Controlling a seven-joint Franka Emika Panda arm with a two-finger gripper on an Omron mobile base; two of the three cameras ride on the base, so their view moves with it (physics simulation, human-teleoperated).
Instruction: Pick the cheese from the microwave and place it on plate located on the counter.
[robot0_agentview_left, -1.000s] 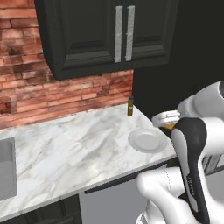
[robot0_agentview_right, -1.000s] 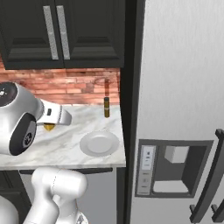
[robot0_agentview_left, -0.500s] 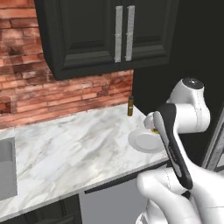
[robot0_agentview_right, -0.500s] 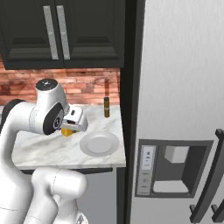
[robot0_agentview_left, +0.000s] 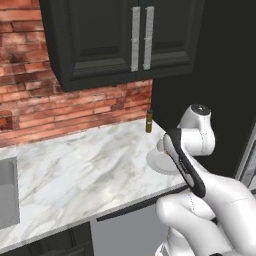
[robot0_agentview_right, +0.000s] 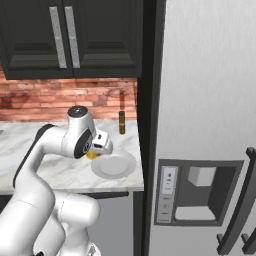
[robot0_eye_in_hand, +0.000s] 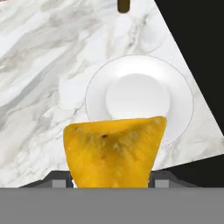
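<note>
One cheese wedge is clamped in my gripper; the plate lies just right, slightly farther.

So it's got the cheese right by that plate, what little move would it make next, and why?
Probably ease forward and down over the plate, then let go. The gripper holds the cheese above the counter, at the plate's near edge rather than over its middle, so releasing now might drop it on the rim.

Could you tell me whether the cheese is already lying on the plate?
No, the cheese is held in the gripper above the bare plate.
</note>
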